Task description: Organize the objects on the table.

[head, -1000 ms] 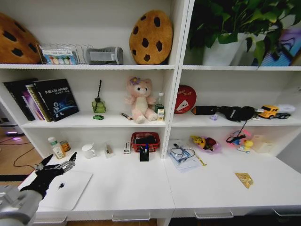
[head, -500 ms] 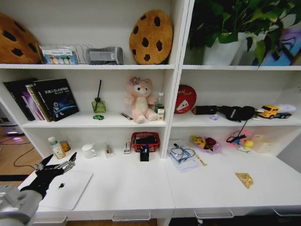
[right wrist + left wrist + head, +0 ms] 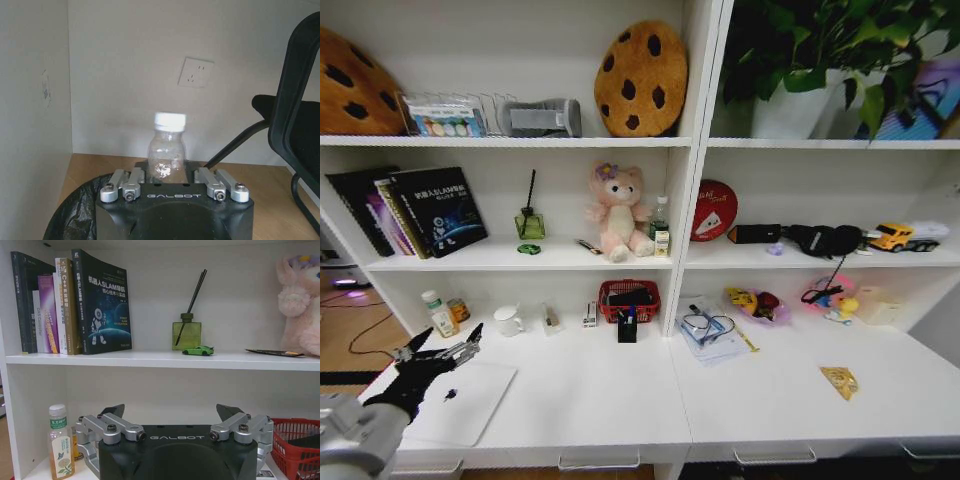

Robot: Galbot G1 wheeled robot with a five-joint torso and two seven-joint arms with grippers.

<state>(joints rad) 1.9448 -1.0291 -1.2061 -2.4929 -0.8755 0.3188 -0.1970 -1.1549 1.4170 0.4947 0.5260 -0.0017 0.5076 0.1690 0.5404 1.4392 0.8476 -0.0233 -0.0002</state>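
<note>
Left gripper [image 3: 445, 352] spread wide, empty, over closed laptop [image 3: 470, 400] at table [image 3: 620, 400] front-left corner; laptop likely stiff, slippery (grip an edge); right gripper [image 3: 175, 175] opening, clear bottle [image 3: 167, 150] at its fingers.

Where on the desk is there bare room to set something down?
The bare stretch of desk runs between the laptop under the open left gripper and the papers. The back edge is crowded around the red basket and white mug.

One laptop [image 3: 460, 400], one green toy car [image 3: 529, 249], two cookie cushions [image 3: 640, 80], one teddy bear [image 3: 617, 212].
</note>
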